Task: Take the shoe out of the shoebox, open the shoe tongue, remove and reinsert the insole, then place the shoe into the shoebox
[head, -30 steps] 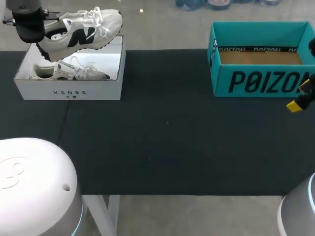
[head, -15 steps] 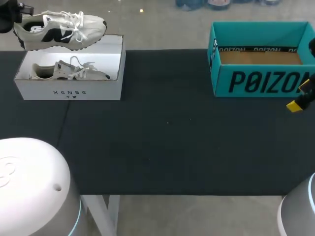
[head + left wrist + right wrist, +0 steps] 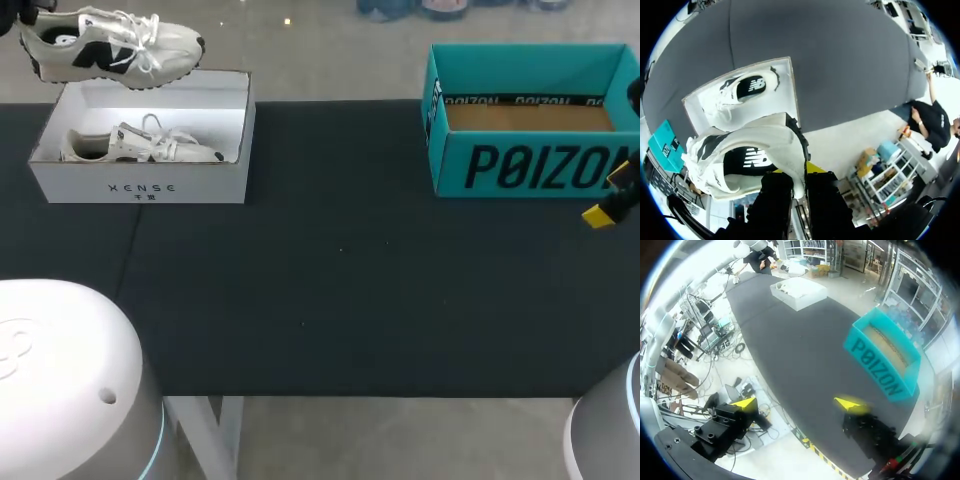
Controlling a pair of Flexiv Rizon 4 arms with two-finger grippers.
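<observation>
A white sneaker with black side panels [image 3: 110, 48] hangs level above the back left corner of the white shoebox [image 3: 140, 185]. My left gripper [image 3: 799, 192] is shut on the sneaker [image 3: 750, 160] at its heel; in the head view that gripper is almost out of sight at the far left corner. A second matching sneaker [image 3: 140, 145] stands upright inside the white shoebox [image 3: 790, 95]. My right gripper [image 3: 797, 404] stands open and holds nothing, near the table's right edge in front of the teal box; one yellow fingertip [image 3: 598, 215] shows in the head view.
A teal open box [image 3: 530, 165] with a brown cardboard floor stands at the back right, also seen in the right wrist view [image 3: 885, 360]. Dark cloth [image 3: 340, 280] covers the table between the two boxes.
The left arm has carried the sneaker to the left and back, turning it from tilted to level, and its gripper has slid nearly out of the head view. The right arm has kept still.
</observation>
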